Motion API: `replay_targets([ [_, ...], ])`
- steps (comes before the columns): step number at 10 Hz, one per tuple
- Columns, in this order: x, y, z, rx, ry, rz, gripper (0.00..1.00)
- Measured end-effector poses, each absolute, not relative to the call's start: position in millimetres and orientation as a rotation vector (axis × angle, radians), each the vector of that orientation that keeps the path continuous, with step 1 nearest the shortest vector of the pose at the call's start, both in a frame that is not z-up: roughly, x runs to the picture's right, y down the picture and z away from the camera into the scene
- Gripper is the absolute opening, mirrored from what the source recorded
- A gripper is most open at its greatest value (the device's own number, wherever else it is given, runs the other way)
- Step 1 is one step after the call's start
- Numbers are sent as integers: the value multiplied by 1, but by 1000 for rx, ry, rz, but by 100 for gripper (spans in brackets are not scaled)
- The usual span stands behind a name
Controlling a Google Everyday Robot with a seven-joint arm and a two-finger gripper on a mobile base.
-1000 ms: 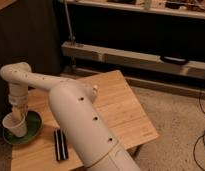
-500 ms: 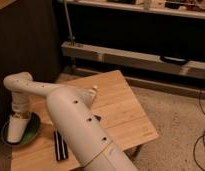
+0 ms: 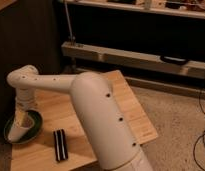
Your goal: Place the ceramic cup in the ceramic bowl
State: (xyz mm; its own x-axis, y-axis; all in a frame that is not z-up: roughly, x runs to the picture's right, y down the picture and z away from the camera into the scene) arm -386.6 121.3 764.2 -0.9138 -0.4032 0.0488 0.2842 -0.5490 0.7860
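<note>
Tabletop: gripper (image 3: 21, 121) higher, ceramic cup (image 3: 19, 129) deeper

The place looks like a robotics lab or workshop. A plain wooden table (image 3: 123, 107) stands on speckled carpet (image 3: 171, 112), with black cables (image 3: 201, 140) trailing on the floor off its right edge. Beyond the far edge runs a metal rail (image 3: 131, 57) under a dark shelf (image 3: 146, 10) holding gear. The gripper (image 3: 21, 120) hangs over the table's left edge.
</note>
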Motion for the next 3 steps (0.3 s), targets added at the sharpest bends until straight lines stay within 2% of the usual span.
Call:
replay_targets([
  [3,-380,112,757,224,-1167,-2453,80],
])
